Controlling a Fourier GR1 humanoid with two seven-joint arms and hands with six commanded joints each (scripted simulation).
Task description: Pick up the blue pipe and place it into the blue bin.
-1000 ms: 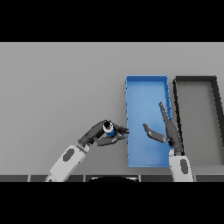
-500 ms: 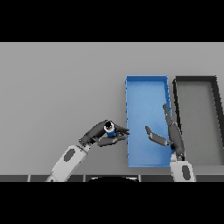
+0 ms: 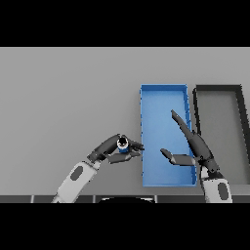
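Holding the blue pipe, the left hand sits at about seven o'clock on the grey table, just beside the left wall of the blue bin. Its fingers and thumb are curled around the pipe and pinch it from both sides. The pipe is short, and its dark round opening looks up toward the camera. It is still outside the bin, close to the bin's left edge, at about nine o'clock from the bin's lower half. Whether the pipe touches the table I cannot tell, because the hand hides its lower part.

The right hand is over the lower right part of the blue bin, at about five o'clock in the scene. Its fingers are straight and apart: the long ones point toward eleven o'clock, and the thumb points toward nine o'clock. It holds nothing.

A dark bin stands just beside the blue bin, at three o'clock from it.
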